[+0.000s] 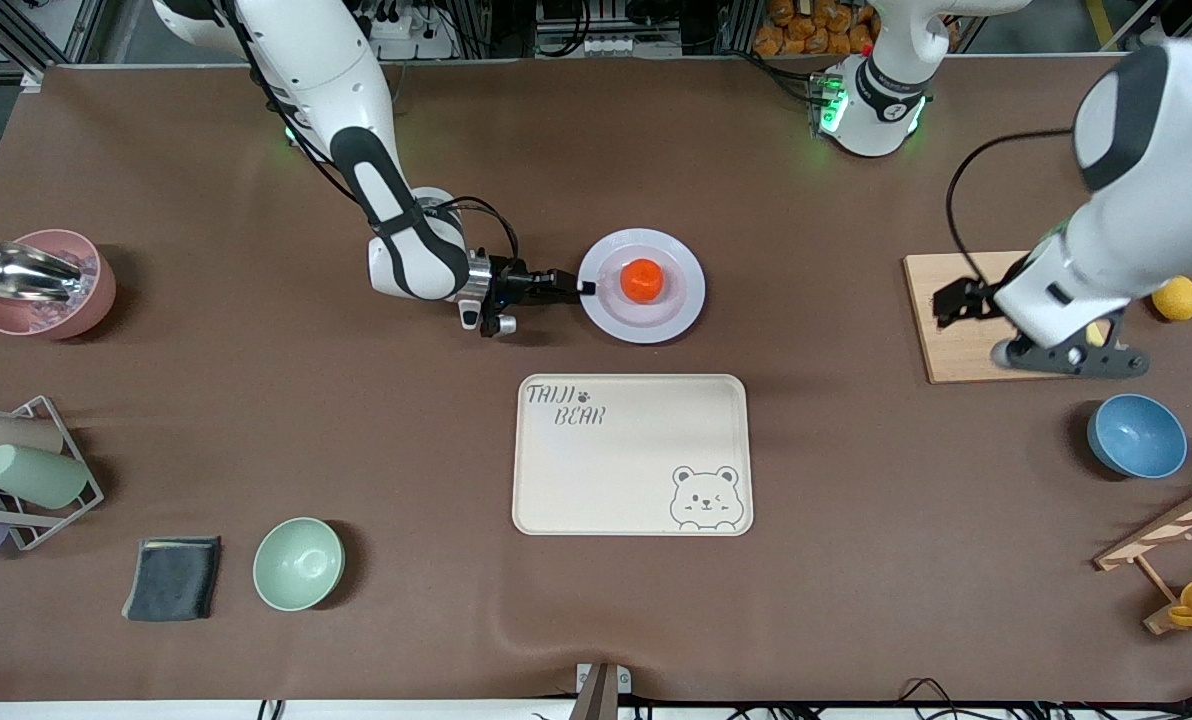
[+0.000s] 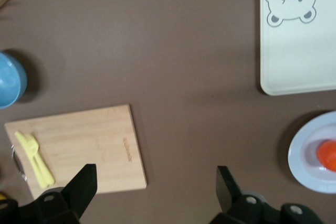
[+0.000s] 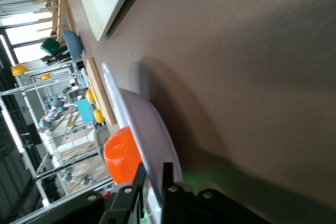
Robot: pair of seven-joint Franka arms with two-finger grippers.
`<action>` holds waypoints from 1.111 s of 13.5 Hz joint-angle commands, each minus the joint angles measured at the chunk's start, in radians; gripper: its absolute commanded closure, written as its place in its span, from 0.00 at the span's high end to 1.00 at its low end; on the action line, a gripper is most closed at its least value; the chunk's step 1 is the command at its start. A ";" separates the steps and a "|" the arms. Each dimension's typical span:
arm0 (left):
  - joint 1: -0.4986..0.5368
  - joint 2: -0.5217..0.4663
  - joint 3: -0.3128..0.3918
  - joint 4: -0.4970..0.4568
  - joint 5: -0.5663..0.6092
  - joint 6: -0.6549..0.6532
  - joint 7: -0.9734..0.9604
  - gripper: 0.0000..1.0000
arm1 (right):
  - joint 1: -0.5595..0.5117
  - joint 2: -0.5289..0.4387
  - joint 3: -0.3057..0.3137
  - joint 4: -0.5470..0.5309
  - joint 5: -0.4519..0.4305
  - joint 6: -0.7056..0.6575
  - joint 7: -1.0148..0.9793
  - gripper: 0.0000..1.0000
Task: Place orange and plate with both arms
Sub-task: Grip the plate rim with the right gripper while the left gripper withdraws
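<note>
Right claw has the plate rim, orange riding along on top

Near to far: we see the bear tray [image 1: 632, 455] empty, then at its 12 o'clock the plate [image 1: 678, 300] with the orange [image 1: 643, 280] centred so it won't roll. Right claw [image 1: 578, 287] is pinching the rim at 9 o'clock, probably for a lift; left claw [image 2: 152, 187] moves spread wide over the cutting board [image 1: 941, 320].

1. The plate [image 1: 643, 285], pinched at its rim by the right gripper [image 1: 578, 286], looks glossy and smooth, like glazed ceramic.
2. The orange [image 1: 643, 280] on it has a finely dimpled, slightly shiny skin.
3. The cutting board [image 2: 84, 148] under the left gripper [image 2: 155, 190] is pale matt wood.
4. The table covering [image 1: 816, 520] is matt brown.
</note>
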 commanded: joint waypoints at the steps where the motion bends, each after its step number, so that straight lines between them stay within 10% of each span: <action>1: -0.021 -0.103 0.041 -0.045 0.015 -0.056 0.016 1.00 | 0.011 0.005 -0.007 0.002 0.065 0.009 -0.031 0.00; 10: 0.011 -0.123 0.044 0.055 0.012 -0.105 0.157 1.00 | 0.009 -0.047 0.004 0.043 0.232 -0.080 -0.028 0.00; 15: 0.003 -0.126 0.024 0.063 0.006 -0.105 0.036 1.00 | -0.025 0.082 -0.004 0.302 0.248 0.082 0.012 0.00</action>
